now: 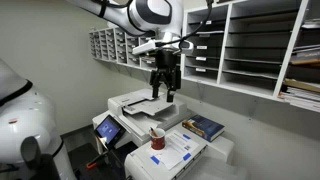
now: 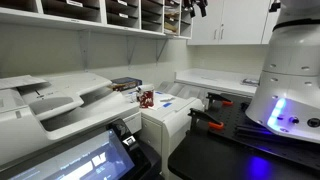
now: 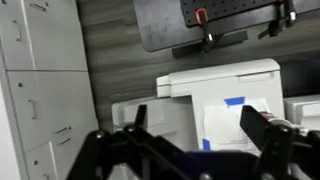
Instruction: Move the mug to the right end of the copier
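Hanging high above the copier (image 1: 135,105), the claw (image 1: 164,95) is spread wide with nothing between its fingers (the wrist view shows the gap plainly). The mug (image 1: 157,137) stands upright on the copier's white tabletop (image 1: 190,146), close to its edge by the scanner and untouched. The task looks barely begun: descent, grasp, carry and release are all left to do. A dark blue book (image 1: 205,127) lies toward the tabletop's corner by the wall and may crowd the drop-off spot. Paper-slot shelving (image 1: 255,45) overhangs behind, limiting headroom.
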`<state>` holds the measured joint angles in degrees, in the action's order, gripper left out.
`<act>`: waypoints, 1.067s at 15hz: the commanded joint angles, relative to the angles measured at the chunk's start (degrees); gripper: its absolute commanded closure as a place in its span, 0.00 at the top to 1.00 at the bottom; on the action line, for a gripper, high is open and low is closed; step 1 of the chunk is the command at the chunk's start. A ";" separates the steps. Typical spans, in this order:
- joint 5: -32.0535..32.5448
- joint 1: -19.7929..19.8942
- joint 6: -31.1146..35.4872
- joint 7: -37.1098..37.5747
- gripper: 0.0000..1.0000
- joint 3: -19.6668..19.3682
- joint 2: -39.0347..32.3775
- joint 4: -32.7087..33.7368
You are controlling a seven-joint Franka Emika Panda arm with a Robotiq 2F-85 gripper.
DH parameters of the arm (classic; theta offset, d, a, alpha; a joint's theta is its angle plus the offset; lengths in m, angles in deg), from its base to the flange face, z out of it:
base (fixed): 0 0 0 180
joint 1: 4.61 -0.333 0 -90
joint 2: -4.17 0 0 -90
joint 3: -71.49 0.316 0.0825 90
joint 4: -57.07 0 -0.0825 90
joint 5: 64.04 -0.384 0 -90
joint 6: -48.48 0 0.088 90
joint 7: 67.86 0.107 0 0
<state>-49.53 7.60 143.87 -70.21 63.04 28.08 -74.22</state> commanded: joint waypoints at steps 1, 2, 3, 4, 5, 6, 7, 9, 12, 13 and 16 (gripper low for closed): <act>0.23 -0.85 -0.18 0.25 1.00 -0.69 0.03 0.14; 0.23 -0.85 -0.18 0.25 1.00 -0.68 0.03 0.15; 0.23 -0.85 -0.18 0.25 1.00 -0.68 0.03 0.15; 0.23 -0.85 -0.18 0.25 1.00 -0.68 0.03 0.15; -0.89 -1.09 1.04 0.00 1.00 -1.08 0.13 -0.35; -3.64 -1.64 0.60 -1.09 1.00 -1.84 -0.54 -0.50; -7.10 -2.03 1.25 -0.73 1.00 -2.52 -1.08 -1.05; -14.01 -2.36 2.66 1.36 1.00 -2.94 -2.62 -2.78; -19.26 -2.95 13.46 1.57 1.00 -1.70 -5.15 -7.80; -20.32 -3.38 17.66 0.85 1.00 -1.38 -6.30 -9.38; -21.19 -4.54 30.49 2.59 1.00 0.37 -11.09 -13.48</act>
<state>-69.43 3.80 166.35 -69.56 62.34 19.76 -85.37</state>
